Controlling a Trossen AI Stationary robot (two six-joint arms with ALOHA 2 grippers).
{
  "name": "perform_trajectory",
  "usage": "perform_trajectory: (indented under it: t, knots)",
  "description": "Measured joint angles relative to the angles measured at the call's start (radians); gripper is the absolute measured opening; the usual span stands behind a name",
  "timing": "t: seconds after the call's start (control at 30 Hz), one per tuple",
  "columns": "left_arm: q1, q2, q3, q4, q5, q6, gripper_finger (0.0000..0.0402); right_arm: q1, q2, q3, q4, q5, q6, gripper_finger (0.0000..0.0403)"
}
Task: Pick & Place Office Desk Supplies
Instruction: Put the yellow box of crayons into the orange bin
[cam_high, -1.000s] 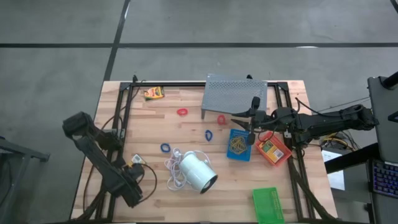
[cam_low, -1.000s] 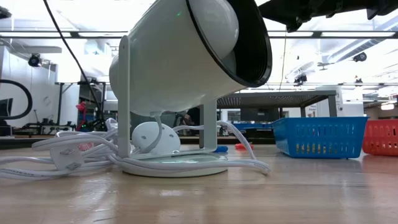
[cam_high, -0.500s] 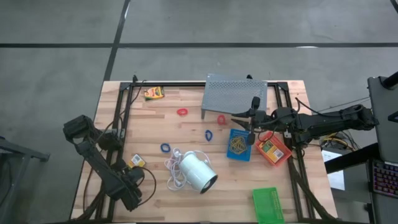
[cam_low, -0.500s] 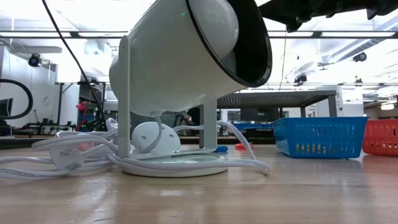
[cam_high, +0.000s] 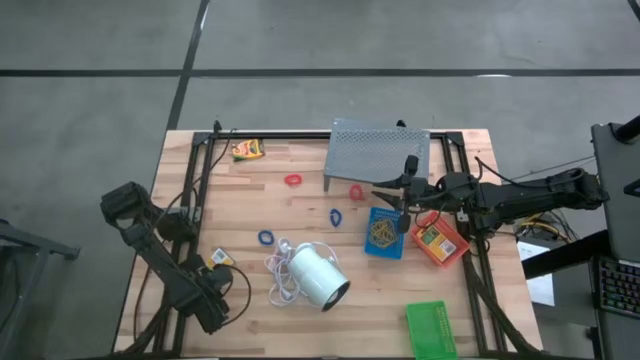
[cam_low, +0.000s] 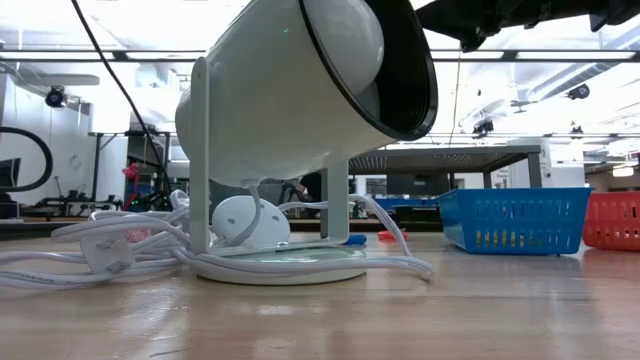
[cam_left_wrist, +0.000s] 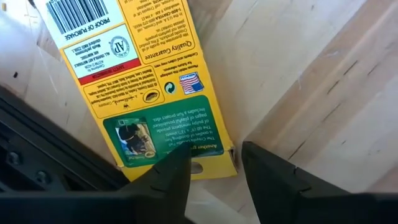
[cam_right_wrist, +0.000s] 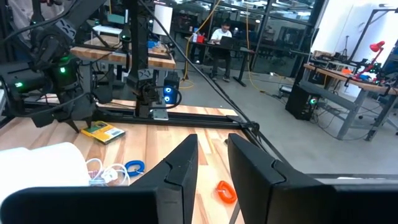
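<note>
- We see the left claw low over the near-left part of the wooden surface, its two dark fingers parted by a narrow gap at the corner of a small yellow printed cardboard box lying flat — not gripping it.
- The right claw hangs above the blue plastic tray, fingers slightly apart with nothing between them.
- We find a red plastic tray just beside the blue one, and a green plastic tray at the near edge.
- Small red loops and blue loops lie scattered mid-surface — near the big white cylinder.
- A second yellow box sits at the far-left corner.
</note>
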Motion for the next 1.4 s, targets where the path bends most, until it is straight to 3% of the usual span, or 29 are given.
perform_trajectory:
  t: [0.17,0.5,0.93,1.4]
  knots:
    - [0.0,-0.003,-0.001,0.007,0.0,0.0,0.0115,0.0,0.0,0.0,0.0,0.0,0.0,0.0083]
    - [0.0,-0.001,-0.004,0.004,0.005,0.003,0.0007,0.0,0.0,0.0,0.0,0.0,0.0,0.0068]
    - [0.006,-0.051,-0.008,-0.015,-0.008,-0.029,0.0001,0.0,0.0,0.0,0.0,0.0,0.0,0.0084]
    - [0.006,-0.212,-0.008,-0.008,-0.168,-0.132,0.0,0.0,0.0,0.0,0.0,0.0,0.0,0.0072]
